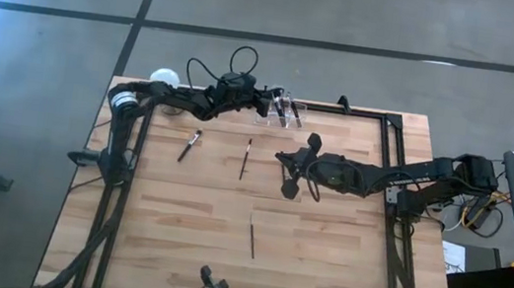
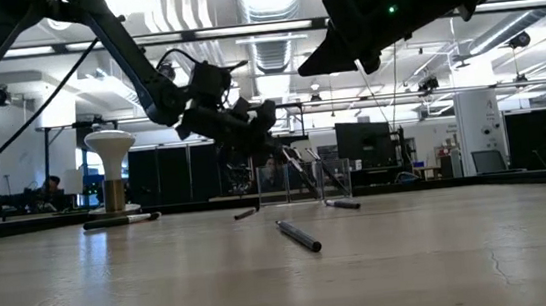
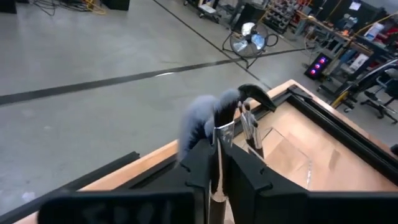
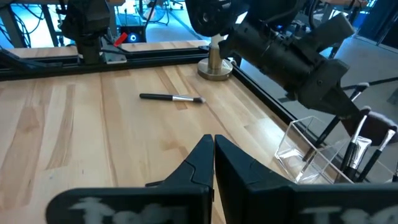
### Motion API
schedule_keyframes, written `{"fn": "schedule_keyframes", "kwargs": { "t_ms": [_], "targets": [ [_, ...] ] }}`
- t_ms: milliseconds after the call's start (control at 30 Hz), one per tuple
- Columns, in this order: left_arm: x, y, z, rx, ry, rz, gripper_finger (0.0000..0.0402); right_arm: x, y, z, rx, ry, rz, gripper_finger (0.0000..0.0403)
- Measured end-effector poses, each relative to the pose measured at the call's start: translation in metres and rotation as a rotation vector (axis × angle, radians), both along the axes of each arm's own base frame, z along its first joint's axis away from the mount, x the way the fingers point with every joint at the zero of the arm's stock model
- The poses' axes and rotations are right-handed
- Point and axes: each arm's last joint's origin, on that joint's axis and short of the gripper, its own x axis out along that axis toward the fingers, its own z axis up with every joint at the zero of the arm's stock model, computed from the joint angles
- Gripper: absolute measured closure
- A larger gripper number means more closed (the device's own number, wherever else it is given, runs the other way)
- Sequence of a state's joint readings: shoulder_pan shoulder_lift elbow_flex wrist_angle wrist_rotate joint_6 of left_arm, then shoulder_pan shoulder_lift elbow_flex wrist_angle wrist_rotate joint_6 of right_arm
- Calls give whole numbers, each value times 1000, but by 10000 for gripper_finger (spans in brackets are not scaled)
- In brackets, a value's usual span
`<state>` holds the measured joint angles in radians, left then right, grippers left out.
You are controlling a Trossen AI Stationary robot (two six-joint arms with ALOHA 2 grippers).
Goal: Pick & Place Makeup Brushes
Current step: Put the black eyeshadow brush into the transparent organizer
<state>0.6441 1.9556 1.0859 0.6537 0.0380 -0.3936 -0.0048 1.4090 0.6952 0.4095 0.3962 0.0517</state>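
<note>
A clear open-topped holder (image 1: 282, 109) stands at the table's far edge with a few makeup brushes (image 4: 356, 149) leaning upright in it. My left gripper (image 3: 216, 144) hovers right over the holder, shut on a brush with a fluffy grey head (image 3: 200, 118). Four more dark brushes lie flat on the wood: one at far left (image 1: 190, 145), one in the middle (image 1: 245, 158), one partly under my right gripper and one nearer the front (image 1: 251, 239). My right gripper (image 4: 213, 148) hangs shut and empty above the table's middle (image 1: 293, 174), right of the middle brush. My left gripper pinches the fluffy-headed brush between its two fingers at the silver ferrule (image 3: 224, 133). The handle (image 3: 216, 200) runs down into the holder. The grey head sticks out past the fingertips. The brush is being set into the holder.
A white ball-topped metal stand (image 1: 164, 79) sits at the far left corner, beside the left arm. A black frame rail (image 1: 391, 147) runs along the table's far and side edges. Bare wood (image 1: 321, 262) lies toward the near right. People sit at desks in the room behind.
</note>
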Motion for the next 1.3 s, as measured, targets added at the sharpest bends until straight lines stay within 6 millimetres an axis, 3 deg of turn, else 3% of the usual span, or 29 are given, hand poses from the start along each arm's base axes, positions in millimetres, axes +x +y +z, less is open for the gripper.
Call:
{"fn": "schedule_keyframes", "kwargs": {
  "t_ms": [433,733,867,1133,1300],
  "targets": [
    [-4,-3,6,-15,8,6,352,0,0,0,0,-1,0,394],
    [-12,-3,24,38,42,22,351,0,0,0,5,-2,-1,394],
    [-18,3,21,31,97,41,351,0,0,0,5,-3,-1,394],
    [-30,15,18,8,116,91,397,0,0,0,8,-4,-1,394],
    [-34,18,16,-38,102,98,397,0,0,0,8,-4,-1,394]
  ]
}}
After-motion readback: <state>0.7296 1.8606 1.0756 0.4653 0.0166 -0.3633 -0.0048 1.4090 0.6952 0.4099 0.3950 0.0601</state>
